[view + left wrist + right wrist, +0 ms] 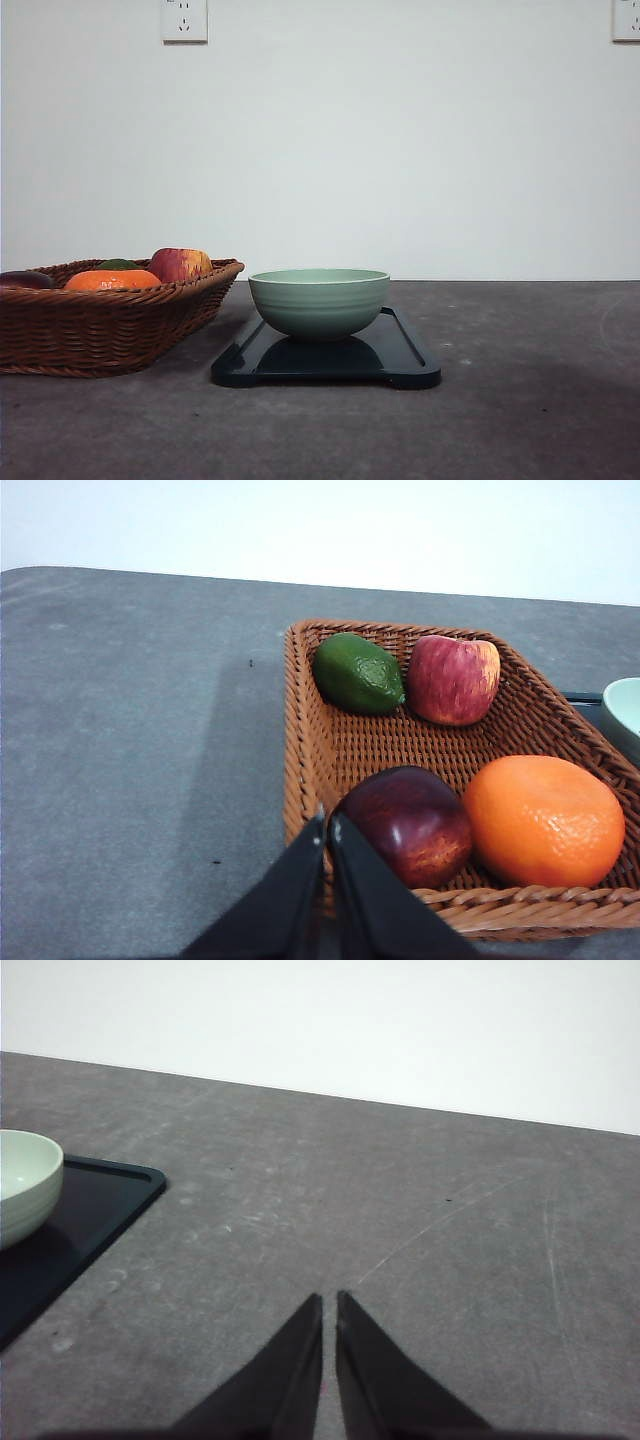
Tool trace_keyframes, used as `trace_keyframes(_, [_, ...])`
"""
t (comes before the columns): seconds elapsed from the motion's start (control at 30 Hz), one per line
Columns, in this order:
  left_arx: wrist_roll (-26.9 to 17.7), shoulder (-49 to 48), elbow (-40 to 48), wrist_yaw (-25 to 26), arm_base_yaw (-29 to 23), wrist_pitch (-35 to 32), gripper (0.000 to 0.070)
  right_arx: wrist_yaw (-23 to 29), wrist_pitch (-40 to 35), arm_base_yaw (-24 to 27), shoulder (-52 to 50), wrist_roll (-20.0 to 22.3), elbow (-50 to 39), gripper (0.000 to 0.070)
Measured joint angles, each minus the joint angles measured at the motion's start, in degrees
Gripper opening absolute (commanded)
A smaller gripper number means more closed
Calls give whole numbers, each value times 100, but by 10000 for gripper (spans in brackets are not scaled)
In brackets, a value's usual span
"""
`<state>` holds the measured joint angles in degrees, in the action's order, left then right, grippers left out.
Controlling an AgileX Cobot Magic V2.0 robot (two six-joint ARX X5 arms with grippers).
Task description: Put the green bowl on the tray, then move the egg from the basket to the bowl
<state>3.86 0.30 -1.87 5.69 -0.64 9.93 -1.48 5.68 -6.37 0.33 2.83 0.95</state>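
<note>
The pale sage-green ceramic bowl (319, 301) is seated upright on the glossy black rectangular tray (405, 358). The reddish-brown egg (404, 825) is lodged in the brown wicker basket (310, 742) at its near rim, touching the orange fruit (543, 820). Left gripper (328, 825) and right gripper (329, 1302) are clenched with nothing held.

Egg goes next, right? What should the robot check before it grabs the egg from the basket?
1. Green bowl sits on the tray: ok.
2. Bowl is empty inside: cannot tell, the front view looks at its side.
3. Egg lies uncovered in the basket, beside the orange: ok.
4. Left gripper is open, ready to grab: not ok, its fingers are closed together near the egg.
5. Right gripper is away from the bowl: ok, it is over bare table.
</note>
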Motion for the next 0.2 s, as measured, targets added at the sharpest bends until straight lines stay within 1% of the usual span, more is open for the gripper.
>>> trace_keyframes(0.2, [0,0,0,0,0,0,0,0,0,0,0,0,0,18])
